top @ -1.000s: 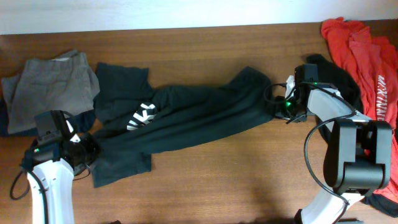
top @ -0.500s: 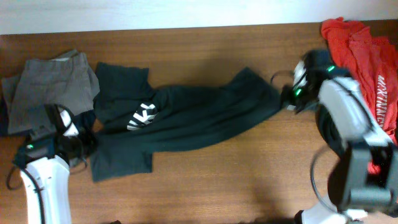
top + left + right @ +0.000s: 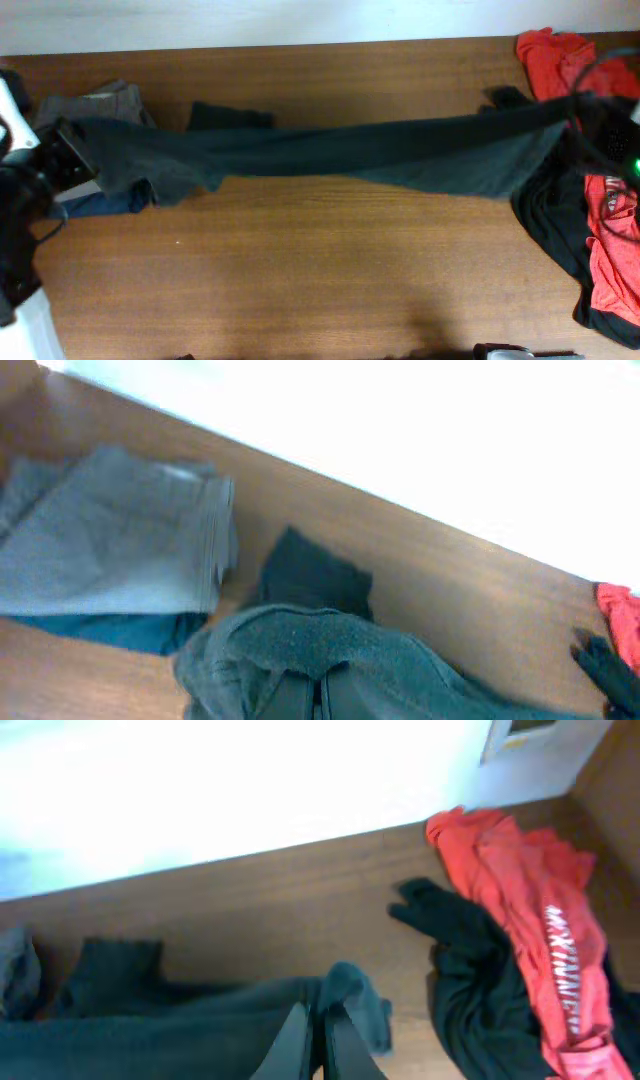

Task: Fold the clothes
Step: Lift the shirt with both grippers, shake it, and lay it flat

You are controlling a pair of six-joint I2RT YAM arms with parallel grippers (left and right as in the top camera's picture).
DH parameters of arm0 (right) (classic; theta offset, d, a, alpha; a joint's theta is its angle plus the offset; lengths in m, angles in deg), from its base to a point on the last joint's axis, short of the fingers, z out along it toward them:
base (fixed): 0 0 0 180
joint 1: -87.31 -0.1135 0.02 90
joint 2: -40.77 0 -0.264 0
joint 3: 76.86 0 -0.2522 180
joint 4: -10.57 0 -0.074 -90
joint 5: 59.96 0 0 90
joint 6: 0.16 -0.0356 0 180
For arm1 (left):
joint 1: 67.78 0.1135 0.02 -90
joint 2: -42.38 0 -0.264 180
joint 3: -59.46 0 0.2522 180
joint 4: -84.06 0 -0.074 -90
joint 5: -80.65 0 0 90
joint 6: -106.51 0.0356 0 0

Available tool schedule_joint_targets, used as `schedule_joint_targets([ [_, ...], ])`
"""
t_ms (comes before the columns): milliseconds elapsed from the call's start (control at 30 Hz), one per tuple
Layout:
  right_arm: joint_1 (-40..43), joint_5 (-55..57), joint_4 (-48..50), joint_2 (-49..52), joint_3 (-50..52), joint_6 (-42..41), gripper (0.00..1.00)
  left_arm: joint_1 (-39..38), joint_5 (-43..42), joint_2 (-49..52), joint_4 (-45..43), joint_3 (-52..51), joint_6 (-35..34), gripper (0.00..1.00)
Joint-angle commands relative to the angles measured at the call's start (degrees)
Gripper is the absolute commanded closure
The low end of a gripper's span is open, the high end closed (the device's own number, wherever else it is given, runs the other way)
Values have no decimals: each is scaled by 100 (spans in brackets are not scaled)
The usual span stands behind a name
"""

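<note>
My left gripper point(image 3: 312, 698), at 9 o'clock of the overhead view, has its jaws pressed together on a bunched fold of the large black short-sleeved cotton T-shirt point(image 3: 340, 150). Folded grey trousers point(image 3: 100, 102) lie at 10 o'clock, just beside that grip.

The T-shirt is drawn out in one long narrow band from 9 o'clock to 3 o'clock, across the far half of the brown wooden table point(image 3: 300, 270). One sleeve pokes out toward 12 o'clock near the left end.

My right gripper point(image 3: 318, 1042), at 3 o'clock, has its jaws closed tight on the other end of the T-shirt. The overhead view is blurred here. A red shirt with white lettering point(image 3: 555, 55) lies at 2 o'clock. A second black garment point(image 3: 555, 225) is heaped at 4 o'clock, near the grip.
</note>
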Motion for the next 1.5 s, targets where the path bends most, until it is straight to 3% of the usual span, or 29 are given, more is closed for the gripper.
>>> schedule_joint_targets([
  [0,-42,387,-46,-157,-313,-109,96,31,-79,-55,96,640,118,100],
  [333,-42,785,205,-184,-481,-232,96,22,-149,61,144,1086,116,100],
  [600,-42,785,214,1543,-479,-199,96,-457,-282,1351,-98,1082,114,100],
  [833,20,828,1104,3300,-481,-634,96,-1226,-400,3086,-2083,1082,111,100],
  [967,236,887,1733,3268,-678,-1561,96,-1342,-872,3335,-3685,1244,-175,100],
  [1067,422,885,1878,3010,-1279,-1545,96,-1257,-898,3296,-3906,2050,-188,100],
  [1233,588,887,1384,2671,-2284,-1202,96,-1010,-1019,3296,-2966,3742,-184,100],
  [1300,588,887,774,2621,-2371,-1095,96,-1021,-1025,3296,-1528,4234,44,100],
  [1467,588,892,-874,2865,-1897,-992,96,-1362,-737,3552,1237,3858,872,100],
])
